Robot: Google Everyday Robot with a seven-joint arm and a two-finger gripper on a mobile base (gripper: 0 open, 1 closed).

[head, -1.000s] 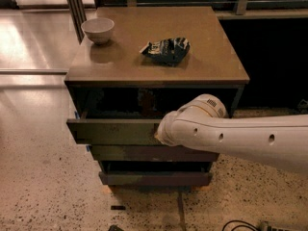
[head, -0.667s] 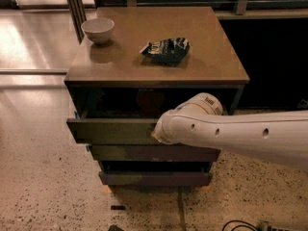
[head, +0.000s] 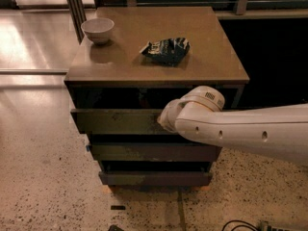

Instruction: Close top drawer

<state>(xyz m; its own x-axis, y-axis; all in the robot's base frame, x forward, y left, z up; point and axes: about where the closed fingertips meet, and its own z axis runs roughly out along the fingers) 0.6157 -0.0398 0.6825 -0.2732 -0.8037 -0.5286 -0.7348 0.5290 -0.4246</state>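
Nearest us, the white arm (head: 240, 131) comes in from the right. Its hand (head: 162, 121) is at the front of the top drawer (head: 115, 121), near the middle and seemingly touching it. The arm hides the hand, so I cannot tell if it is open, closed, or holding anything. The top drawer sticks out past the front edge of the table (head: 202, 66), and its long side runs along that edge. The drawer lies just behind the hand, so I think the push should go straight toward the back edge. Farther back, a bowl (head: 98, 30) sits near the back left corner.
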